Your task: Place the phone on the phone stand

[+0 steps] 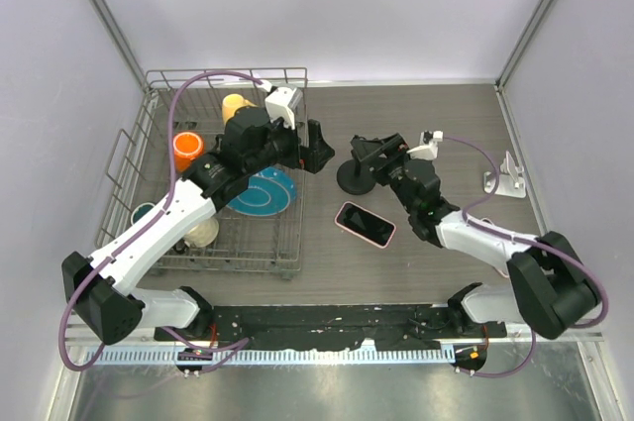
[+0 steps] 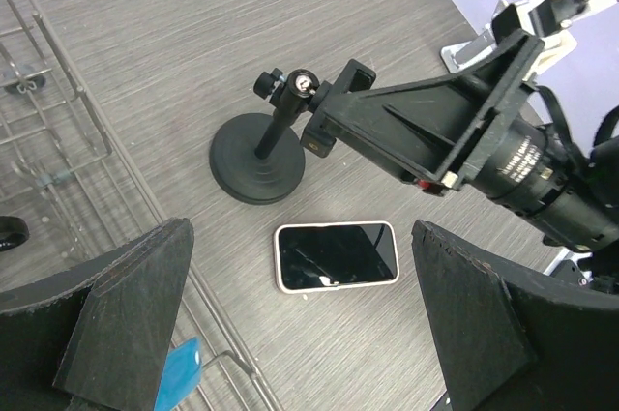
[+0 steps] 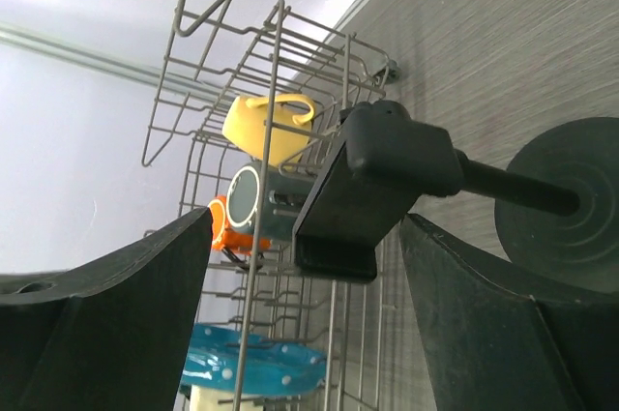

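**Right gripper open around the holder, phone flat on the table**

At the right gripper [image 1: 373, 151]: spread open, with black fingers [image 3: 106, 324] on either side of the holder [image 3: 372, 174] atop the phone stand [image 2: 258, 158] and a clear gap to each. Gripping nothing. Set in from the right side, level with the top of the post.

At the left gripper [image 1: 319, 148]: spread wide, holding nothing. Hanging above the table [image 1: 446, 114] just right of the dish rack [image 1: 226, 74], looking down between its own jaws at the stand and the phone [image 2: 337, 256].

Next out, the phone stand: standing on its round disc base on the grey wood-grain table, base between the two grippers. Short post rising at a slight lean, with a small knob at the head. Apart from the rack.

Then the phone: lying flat, dark screen up, in a pale pink-edged case. On the table just to the near side of the disc base, close to it without touching. Not on the stand, and touched by neither gripper.

Further out, to the left: the wire dish rack, with a yellow cup [image 1: 236, 106], an orange cup [image 1: 187, 149] and a blue plate [image 1: 267, 193] inside. To the far right, near the wall: a small white bracket [image 1: 507, 178], well apart from stand and phone.
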